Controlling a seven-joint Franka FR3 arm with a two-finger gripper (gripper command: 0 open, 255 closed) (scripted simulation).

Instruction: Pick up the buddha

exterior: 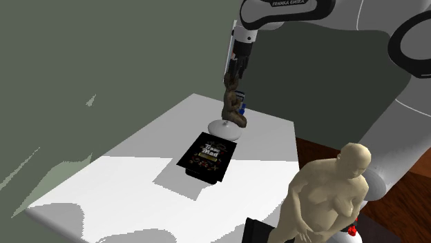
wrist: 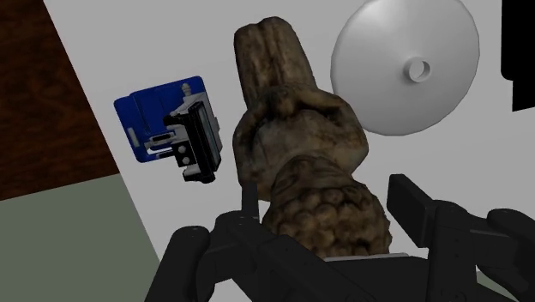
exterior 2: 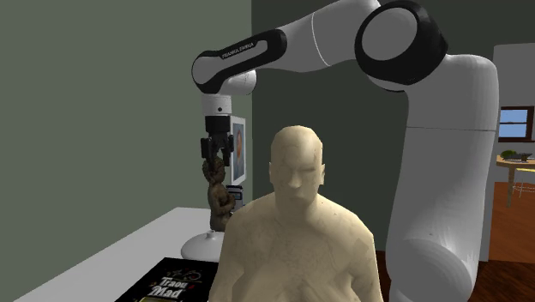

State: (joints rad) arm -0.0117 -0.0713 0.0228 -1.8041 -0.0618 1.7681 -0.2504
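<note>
Because the gripper [exterior 2: 216,154] pinches the brown buddha [wrist: 291,146] only at its bumpy head, with one black finger on each side, the figure can slip out or swing if the arm goes up fast. The buddha is tall and looks heavy at the bottom, so a weak squeeze may let it tip and drop. It is at the far end of the white table [exterior: 124,172], right under the hand, and I cannot tell if its bottom sits on the table or hangs just above it. If it falls, it may hit the white round dish [wrist: 407,69] just beside it and knock it away. The dish has a little knob in the middle, and I see nothing in it. On the other side of the buddha, near the table edge, is a blue box [wrist: 159,116]. A swinging figure may push it off, and I cannot see inside it. Farther off, a black box [exterior: 207,153] lies flat and closed, with bright letters on top. Farthest from the hand, low at the shoulder view's right, is a big pale figure of a bald man [exterior: 331,190], well apart from all this.
</note>
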